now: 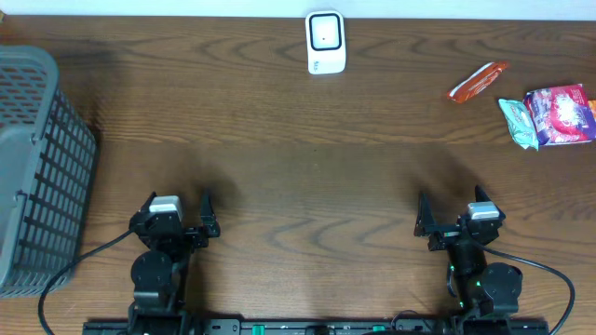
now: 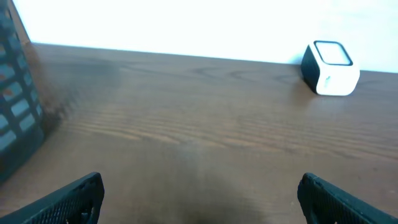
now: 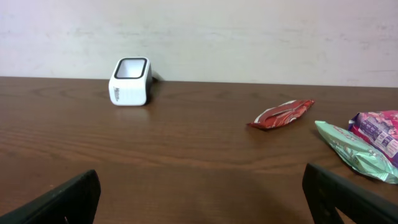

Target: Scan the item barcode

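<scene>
right claw [image 1: 452,207] wide, empty — red packet [image 1: 479,82] well ahead of it; left claw [image 1: 177,207] wide too

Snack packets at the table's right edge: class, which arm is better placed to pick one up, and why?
Right. The right pincer stands open on that side, nearest the red packet; the left pincer sits by the basket, far off.
</scene>
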Motion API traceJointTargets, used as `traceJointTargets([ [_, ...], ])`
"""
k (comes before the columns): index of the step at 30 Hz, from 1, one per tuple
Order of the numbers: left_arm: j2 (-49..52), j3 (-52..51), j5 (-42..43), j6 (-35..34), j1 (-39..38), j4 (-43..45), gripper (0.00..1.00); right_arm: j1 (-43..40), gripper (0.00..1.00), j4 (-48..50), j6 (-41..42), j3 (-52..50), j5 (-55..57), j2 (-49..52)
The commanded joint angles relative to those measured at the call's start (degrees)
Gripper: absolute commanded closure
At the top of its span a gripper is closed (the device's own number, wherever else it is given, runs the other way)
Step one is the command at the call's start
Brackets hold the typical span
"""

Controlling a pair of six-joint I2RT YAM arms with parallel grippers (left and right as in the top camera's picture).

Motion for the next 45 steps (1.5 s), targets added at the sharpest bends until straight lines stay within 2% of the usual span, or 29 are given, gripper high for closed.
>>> traceJointTargets([
  [1,-2.6,-0.92,0.37,2.71,0.35,-2.69,0.01,-0.26,0.01,-0.28,0.79,-0.09,0.46,-0.39],
  [6,-5.88,-0.92,0.31,4.66,0.37,-2.6,0.01,-0.26,0.01,-0.26,0.79,-0.09,0.46,-0.37],
  [19,-5.86,-0.92,0.33,5.03,4.0,-2.69,0.01,-0.26,0.01,-0.26,0.79,-0.09,0.46,-0.37],
  [26,-5.86,-0.92,0.35,1.14,6.6,-2.73,0.01,-0.26,0.01,-0.26,0.79,-0.09,0.46,-0.37],
  [45,-5.86,-0.92,1.4,1.14,6.6,-2.71,0.01,-0.26,0.01,-0.26,0.79,-0.09,0.46,-0.37],
])
